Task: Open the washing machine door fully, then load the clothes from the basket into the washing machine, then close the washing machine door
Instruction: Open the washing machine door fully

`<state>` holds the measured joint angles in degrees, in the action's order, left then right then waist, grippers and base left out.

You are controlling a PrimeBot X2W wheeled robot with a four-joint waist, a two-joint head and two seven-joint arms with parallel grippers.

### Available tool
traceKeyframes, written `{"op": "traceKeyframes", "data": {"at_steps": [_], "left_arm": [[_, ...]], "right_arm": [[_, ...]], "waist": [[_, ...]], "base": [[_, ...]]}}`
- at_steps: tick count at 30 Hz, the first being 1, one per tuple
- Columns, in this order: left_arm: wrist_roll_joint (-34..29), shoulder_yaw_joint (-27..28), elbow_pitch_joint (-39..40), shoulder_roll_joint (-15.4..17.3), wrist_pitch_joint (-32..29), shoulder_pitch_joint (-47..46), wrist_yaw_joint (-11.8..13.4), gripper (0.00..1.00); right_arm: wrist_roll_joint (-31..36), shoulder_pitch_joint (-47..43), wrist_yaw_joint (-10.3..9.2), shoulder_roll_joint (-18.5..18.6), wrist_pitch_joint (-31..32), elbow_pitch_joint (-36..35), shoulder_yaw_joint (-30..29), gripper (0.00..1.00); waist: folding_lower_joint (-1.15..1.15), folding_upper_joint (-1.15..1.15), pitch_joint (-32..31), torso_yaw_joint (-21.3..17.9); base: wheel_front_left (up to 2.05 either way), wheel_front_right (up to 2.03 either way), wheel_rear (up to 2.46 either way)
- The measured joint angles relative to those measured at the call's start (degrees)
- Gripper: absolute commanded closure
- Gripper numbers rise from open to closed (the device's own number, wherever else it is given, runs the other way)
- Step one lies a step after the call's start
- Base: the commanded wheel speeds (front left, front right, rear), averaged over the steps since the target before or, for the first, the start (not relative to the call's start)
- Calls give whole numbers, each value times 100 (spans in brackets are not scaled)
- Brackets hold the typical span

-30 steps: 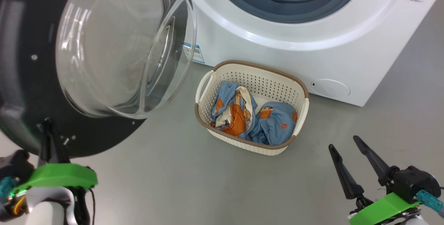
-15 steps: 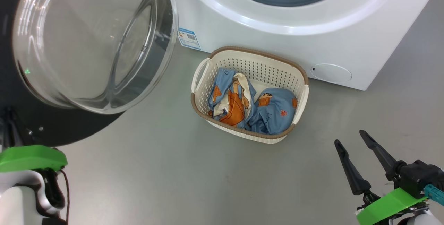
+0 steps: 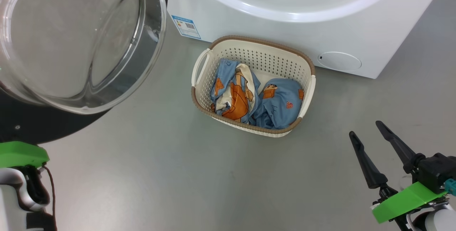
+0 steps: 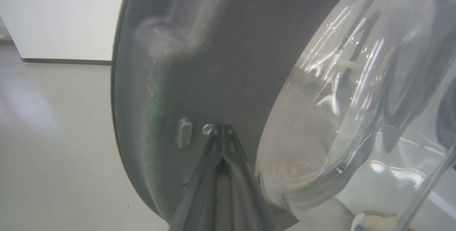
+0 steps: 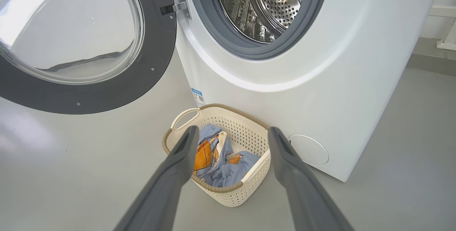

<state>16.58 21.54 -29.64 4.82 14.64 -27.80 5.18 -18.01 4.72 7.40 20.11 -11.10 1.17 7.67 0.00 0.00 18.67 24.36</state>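
washing machine door (image 5: 156,63): wide open; push on frame (image 4: 213,46), not glass (image 4: 338,99)
left hand (image 4: 221,128): pinched shut against frame
right hand (image 3: 364,127): spread, empty

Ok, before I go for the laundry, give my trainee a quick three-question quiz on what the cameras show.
1. True or false: the basket in front of the washing machine is empty.
2. The right gripper is: A) open, holding nothing; B) shut on cloth; C) shut, empty.
3. Fill in: the shut left gripper points at the washing machine door's black ____.
Key: 1 false, the clothes lie in it; 2 A; 3 frame.
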Motion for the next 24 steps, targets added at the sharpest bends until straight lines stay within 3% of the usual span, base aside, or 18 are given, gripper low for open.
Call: {"op": "traceKeyframes", "data": {"at_steps": [12,24], "left_arm": [[-477,402,57,-126,0,-101,-326,100],[-936,427,1511,-246,1,292,-804,100]], "right_arm": [[-22,0,0,-48,-11,80,-47,0],[-31,-1,0,-450,-246,522,92,0]], "waist": [[0,0,-70,-52],[0,0,-499,-189]], "base": [[0,0,0],[0,0,0]]}}
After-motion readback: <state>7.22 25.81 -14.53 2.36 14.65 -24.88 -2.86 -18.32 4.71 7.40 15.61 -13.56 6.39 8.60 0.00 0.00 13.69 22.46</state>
